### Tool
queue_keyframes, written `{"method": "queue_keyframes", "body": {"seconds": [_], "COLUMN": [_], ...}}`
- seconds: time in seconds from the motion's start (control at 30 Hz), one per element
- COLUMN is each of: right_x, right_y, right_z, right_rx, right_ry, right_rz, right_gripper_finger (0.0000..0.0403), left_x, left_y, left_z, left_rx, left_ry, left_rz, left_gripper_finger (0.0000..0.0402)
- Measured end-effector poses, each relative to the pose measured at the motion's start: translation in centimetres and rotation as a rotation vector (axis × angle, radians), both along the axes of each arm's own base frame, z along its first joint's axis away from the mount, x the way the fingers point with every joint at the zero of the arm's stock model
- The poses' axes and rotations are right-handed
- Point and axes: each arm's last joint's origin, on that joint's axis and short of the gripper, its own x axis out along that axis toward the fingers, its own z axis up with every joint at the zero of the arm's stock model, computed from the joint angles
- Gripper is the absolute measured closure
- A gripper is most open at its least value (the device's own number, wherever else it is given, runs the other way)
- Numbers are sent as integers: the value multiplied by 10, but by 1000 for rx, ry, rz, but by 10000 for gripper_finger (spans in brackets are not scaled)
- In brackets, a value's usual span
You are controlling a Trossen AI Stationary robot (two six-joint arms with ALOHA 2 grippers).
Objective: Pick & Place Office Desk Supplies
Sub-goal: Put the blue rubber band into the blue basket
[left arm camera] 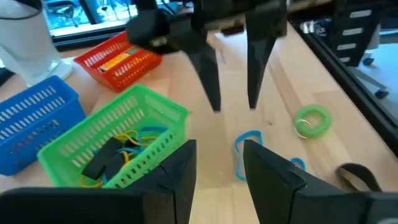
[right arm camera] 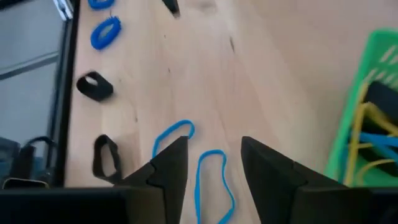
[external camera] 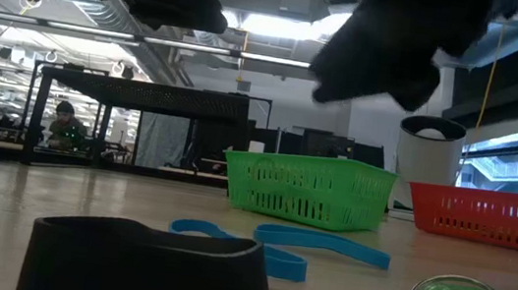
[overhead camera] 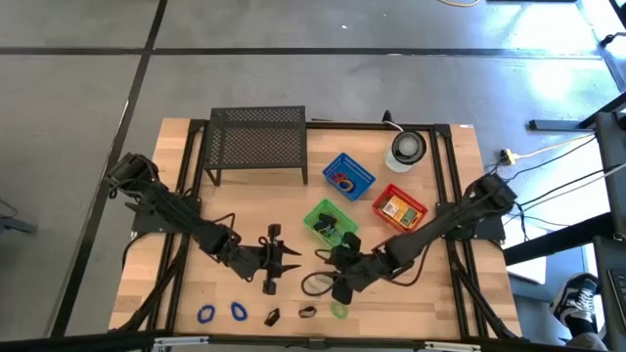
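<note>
Two blue rubber bands (right arm camera: pixel 211 183) lie flat on the wooden table just in front of my right gripper (right arm camera: pixel 214 165). This gripper is open and stands above them; it also shows in the high view (overhead camera: pixel 339 286). My left gripper (left arm camera: pixel 217 171) is open and empty, well above the table to the left (overhead camera: pixel 291 259), and faces the right gripper's fingers (left arm camera: pixel 206 78). The bands also show in the left wrist view (left arm camera: pixel 247 149). A green basket (overhead camera: pixel 318 217) holds yellow and blue bands and black clips (left arm camera: pixel 106 158).
Along the near edge lie two blue coils (overhead camera: pixel 205 313), black clips (overhead camera: pixel 273 316) and a green coil (left arm camera: pixel 313 120). A blue basket (overhead camera: pixel 348 176), a red basket (overhead camera: pixel 399 207), a black mesh rack (overhead camera: pixel 257 142) and a round white and grey object (overhead camera: pixel 407 149) stand farther back.
</note>
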Motion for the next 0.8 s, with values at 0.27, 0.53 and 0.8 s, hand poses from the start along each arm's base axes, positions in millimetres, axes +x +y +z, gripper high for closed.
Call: {"method": "queue_keyframes", "body": {"seconds": [0.27, 0.53, 0.8], "right_x": [9, 8, 5], "right_y": [7, 17, 27], "right_z": [-37, -78, -83], "right_rx": [-57, -100, -186], "right_ry": [64, 142, 109], "right_rz": [91, 118, 159], "right_gripper_finger": [216, 222, 229], "left_x": [-3, -3, -3], "left_y": [-4, -5, -4], "left_z": [-2, -2, -2], "left_rx": [3, -8, -4], "left_ry": [26, 35, 34], "left_rz": [-35, -60, -54], "left_gripper_finger": [274, 274, 274]}}
